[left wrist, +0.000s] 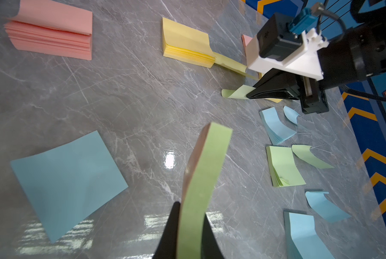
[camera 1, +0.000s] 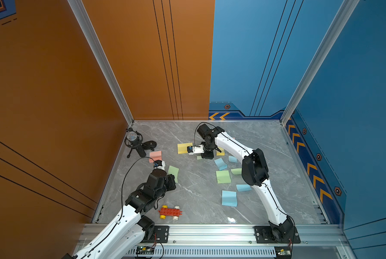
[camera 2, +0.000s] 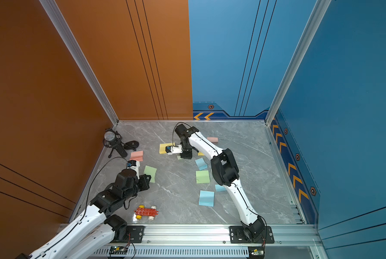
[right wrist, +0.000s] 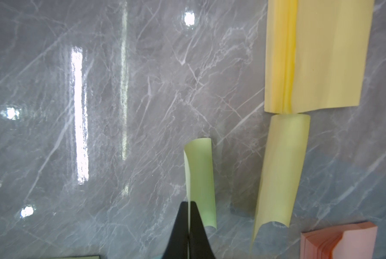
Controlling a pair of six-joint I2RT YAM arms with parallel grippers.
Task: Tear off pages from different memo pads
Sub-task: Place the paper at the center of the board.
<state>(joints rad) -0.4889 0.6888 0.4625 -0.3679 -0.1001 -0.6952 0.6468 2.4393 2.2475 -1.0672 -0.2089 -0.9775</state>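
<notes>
The left jaws were clamped on a green memo pad, which curled up above the bench [camera 1: 194,197] near its left edge. The right jaws pinched a smaller pale-green page [right wrist: 201,175] toward the far edge, just beside the yellow memo pad [camera 1: 183,148].

On my left wrist feed the green memo pad pinched in the left gripper [left wrist: 187,213] is a close blur and runs off the edge. On the right one the small green page [right wrist: 201,177] clamped in the right gripper [right wrist: 188,206] is in plain sight between the fingers [right wrist: 180,224], and the yellow memo pad [right wrist: 322,56] ahead and pink memo pad [right wrist: 337,242] beside it are clipped. In both top views the left arm [camera 1: 151,186] and right arm [camera 1: 207,139] hide only part of what they hold from me.
</notes>
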